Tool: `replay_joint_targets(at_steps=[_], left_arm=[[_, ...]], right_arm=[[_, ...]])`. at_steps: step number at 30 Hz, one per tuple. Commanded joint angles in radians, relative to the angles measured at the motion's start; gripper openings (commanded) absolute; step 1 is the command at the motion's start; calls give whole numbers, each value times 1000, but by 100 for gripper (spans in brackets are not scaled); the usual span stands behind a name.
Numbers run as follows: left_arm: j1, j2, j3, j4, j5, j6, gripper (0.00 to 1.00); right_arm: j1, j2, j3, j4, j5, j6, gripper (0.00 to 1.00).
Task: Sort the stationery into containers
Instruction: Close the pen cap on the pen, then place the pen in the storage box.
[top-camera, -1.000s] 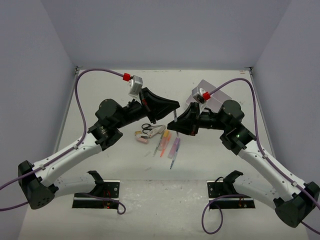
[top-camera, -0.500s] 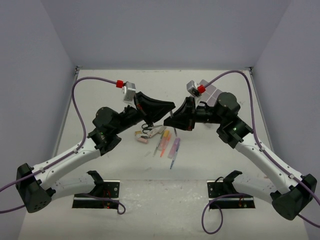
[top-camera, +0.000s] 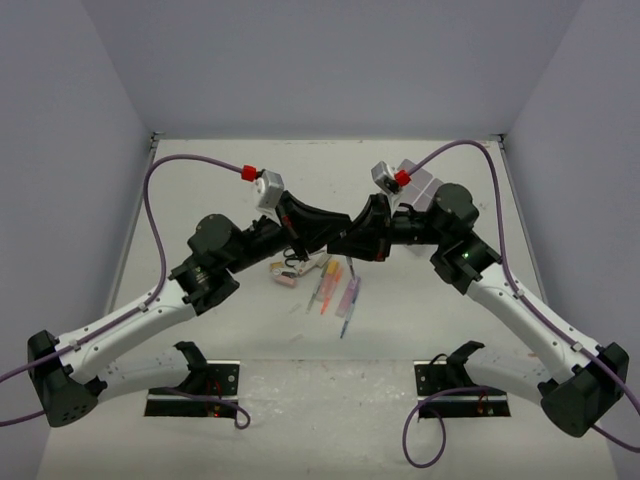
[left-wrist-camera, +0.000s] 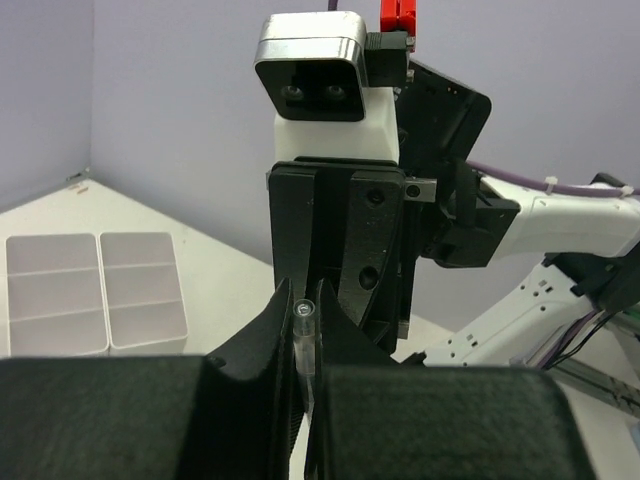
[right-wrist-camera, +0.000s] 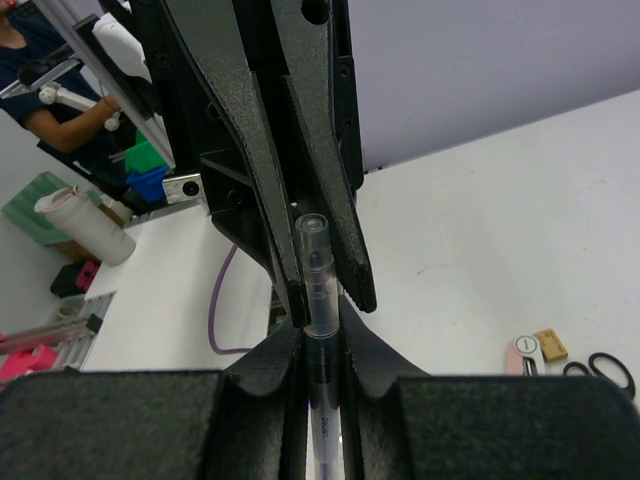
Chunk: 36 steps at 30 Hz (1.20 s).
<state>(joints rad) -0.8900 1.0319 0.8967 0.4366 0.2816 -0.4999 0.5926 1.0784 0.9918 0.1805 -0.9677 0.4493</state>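
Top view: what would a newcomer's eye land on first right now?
The left hand and the right hand meet tip to tip above the middle of the table, both closed on one clear pen. Beneath them, markers and pens lie in a loose pile. A white divided box shows at the left of the left wrist view.

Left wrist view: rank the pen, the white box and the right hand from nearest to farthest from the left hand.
1. The pen, clamped in the left hand.
2. The right hand, straight ahead, gripping the same pen.
3. The white box, farthest, on the table at left.
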Motion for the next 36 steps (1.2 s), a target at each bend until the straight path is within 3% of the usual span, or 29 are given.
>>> replay_joint_targets(at_steps=[1,3,7,10,14,18,25,27,33,35,36], left_arm=[[-42,-13,51,-305,78,103,0],[-43,-16,71,-308,76,115,0],[-41,-27,91,-302,60,122,0],[-41,-21,100,-290,64,121,0],[-43,-15,111,-275,63,121,0],[-39,-13,130,-271,55,125,0],[-38,-4,191,-325,64,160,0],[-38,-4,197,-337,66,165,0],[-37,2,206,-349,83,170,0],[-36,4,206,-351,89,170,0],[-35,5,206,-351,91,169,0]], right_arm=[[-25,-30,18,158,26,13,6],[-19,-40,36,117,17,-29,17],[-17,-45,0,137,9,-16,26],[-16,-47,-26,162,2,2,38],[-10,-58,-66,175,8,10,42],[-10,-64,-92,140,15,-18,56],[-8,-89,-105,2,-9,-101,60],[-7,-103,-124,-9,-8,-104,67],[-5,-145,-167,-10,-2,-106,68],[-4,-153,-169,-12,-4,-110,62],[-5,-155,-168,-15,-2,-113,54]])
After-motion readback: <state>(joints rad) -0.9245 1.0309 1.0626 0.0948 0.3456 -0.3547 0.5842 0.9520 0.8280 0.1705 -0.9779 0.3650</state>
